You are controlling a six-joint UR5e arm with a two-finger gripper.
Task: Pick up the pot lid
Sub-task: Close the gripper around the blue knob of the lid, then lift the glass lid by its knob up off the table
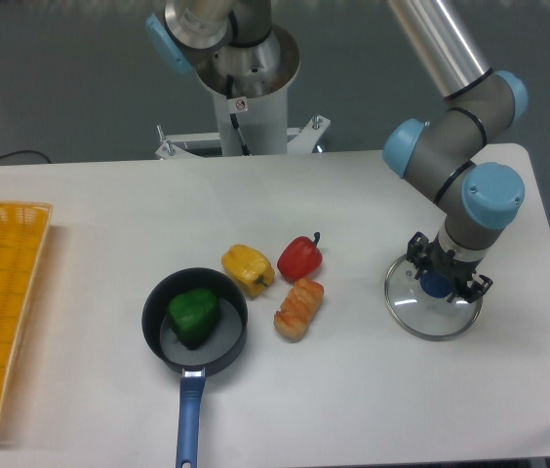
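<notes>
Jaws straddle the blue knob (436,285) of the pot lid (429,317), pointing down at it; from my viewpoint I can't tell whether they actually grip the knob or only stand beside it. That clear lid lies flat on the tabletop (353,400) directly beneath them, part of it hidden from me by the jaws and the arm (492,190). Off to their left in my view, apart from the lid, sit a brown bread roll (298,309), then a red pepper (299,258) and a yellow pepper (248,268). Those three lie between the jaws and the black pan (152,341), which is farther left, holds a green pepper (194,317), and has its blue handle (189,419) toward me. Farthest left of the jaws is the yellow crate (12,234), cut off by my view, and behind it runs a dark cable (12,155).
</notes>
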